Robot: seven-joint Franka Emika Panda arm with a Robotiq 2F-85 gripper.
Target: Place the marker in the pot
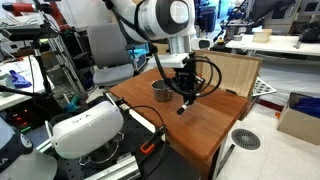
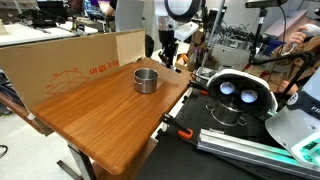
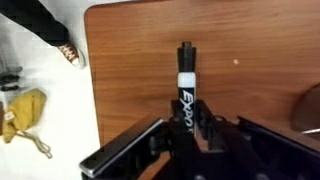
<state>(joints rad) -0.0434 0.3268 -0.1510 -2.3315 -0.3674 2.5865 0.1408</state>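
My gripper [image 3: 186, 128] is shut on the marker [image 3: 186, 85], a dark Expo pen with a white band and a black tip that sticks out ahead of the fingers. In an exterior view the gripper [image 1: 186, 92] holds the marker [image 1: 183, 106] above the wooden table, just beside the small silver pot [image 1: 161, 91]. In an exterior view the gripper [image 2: 167, 45] hangs behind the pot [image 2: 146, 79], which stands upright and looks empty. The pot's rim shows at the right edge of the wrist view [image 3: 308, 108].
The wooden table [image 2: 100, 115] has a cardboard sheet [image 2: 70, 60] standing along its far edge. A larger metal pan with a white headset [image 2: 237, 95] sits on the bench next to the table. Below the table's edge, on the floor, lie a yellow cloth [image 3: 22, 112] and a person's foot [image 3: 68, 52].
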